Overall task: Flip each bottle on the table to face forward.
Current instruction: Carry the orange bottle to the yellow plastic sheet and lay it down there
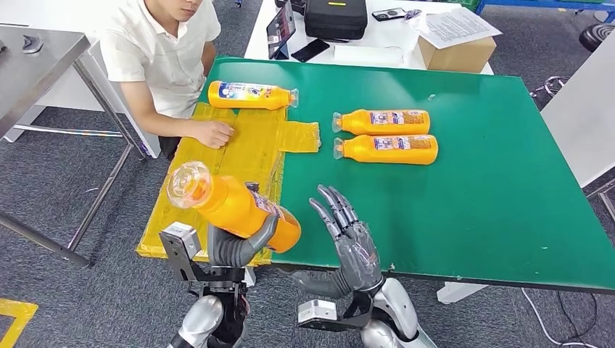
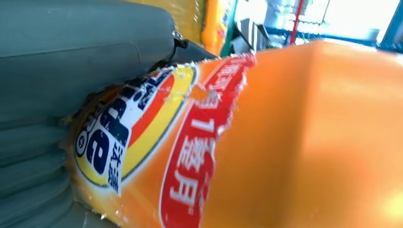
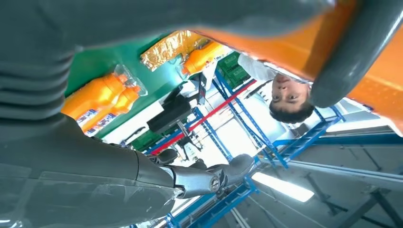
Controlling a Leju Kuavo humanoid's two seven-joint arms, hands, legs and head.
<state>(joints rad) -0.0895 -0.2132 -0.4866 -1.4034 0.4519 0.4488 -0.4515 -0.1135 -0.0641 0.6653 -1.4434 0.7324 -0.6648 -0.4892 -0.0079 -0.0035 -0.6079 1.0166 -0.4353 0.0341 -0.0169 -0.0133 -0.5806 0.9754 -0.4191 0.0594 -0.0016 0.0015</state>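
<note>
Bare green table point(image 1: 493, 203) lies open along the near edge and right side. Two bottles point(image 1: 384, 135) block the middle; a person's hand point(image 1: 210, 133) rests on the yellow sheet point(image 1: 250, 156) near the left edge.

Head view: high on the body, facing forward and down over the green bench point(image 1: 471, 217); both hands at the near edge, a seated person at far left.
Left wrist view: close behind the left hand point(image 2: 57, 95), very near the held bottle point(image 2: 285, 142), whose label and orange side take most of the frame.
Right wrist view: turned upside down, looking from low past the right hand point(image 3: 71, 180) across the bench.
Shared: held bottle in all three; two lying bottles point(image 3: 100, 99) and the person in head and right wrist views
</note>
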